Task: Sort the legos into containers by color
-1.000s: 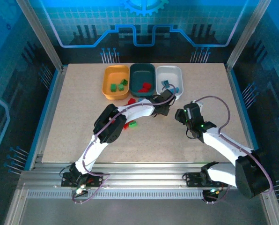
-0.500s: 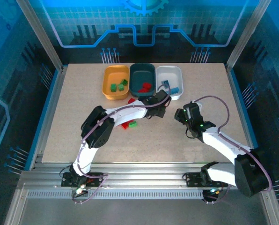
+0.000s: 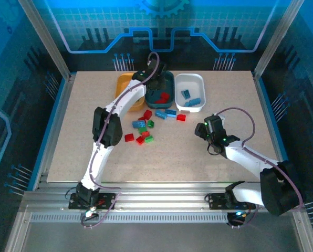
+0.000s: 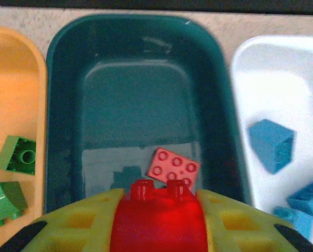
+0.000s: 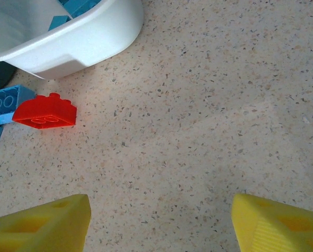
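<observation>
Orange-yellow tub: set at the left end of the row of three, upright; three green bricks are contained in it.
Teal tub: set in the middle, touching or nearly touching both neighbours; at least two red bricks are laid inside, one studs up.
White tub: set at the right end; several blue bricks are contained in it.
Held red brick: clamped studs forward in the left gripper, above the teal tub.
Loose bricks: scattered on the table in front of the tubs, red, blue and green mixed.
Rightmost loose red brick: laid just beside a blue brick, near the white tub's corner.
</observation>
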